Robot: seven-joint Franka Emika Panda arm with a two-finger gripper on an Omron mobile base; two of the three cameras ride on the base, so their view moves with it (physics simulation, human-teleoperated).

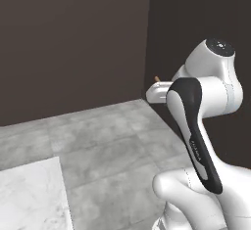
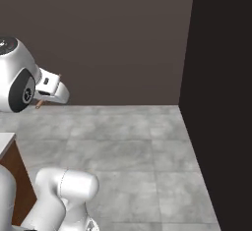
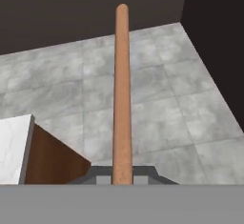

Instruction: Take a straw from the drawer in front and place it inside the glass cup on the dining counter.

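The reddish-brown straw [image 3: 122,89] runs straight up the middle of the hand view, and my gripper [image 3: 122,173] is shut on its lower end. From the left base view a short brown tip of the straw [image 1: 157,79] pokes out above the white hand, high over the floor. A corner of the white marble dining counter [image 1: 29,195] lies at the lower left, below and left of the hand. Its brown wood side [image 3: 50,163] faces the hand camera. The glass cup and the drawer are out of view.
Grey tiled floor [image 2: 128,146] spreads under the hand. A dark brown wall [image 1: 73,38] closes the back, and a black wall [image 2: 221,77] stands at the right. My own white arm [image 1: 196,136] rises at the lower right of the left base view.
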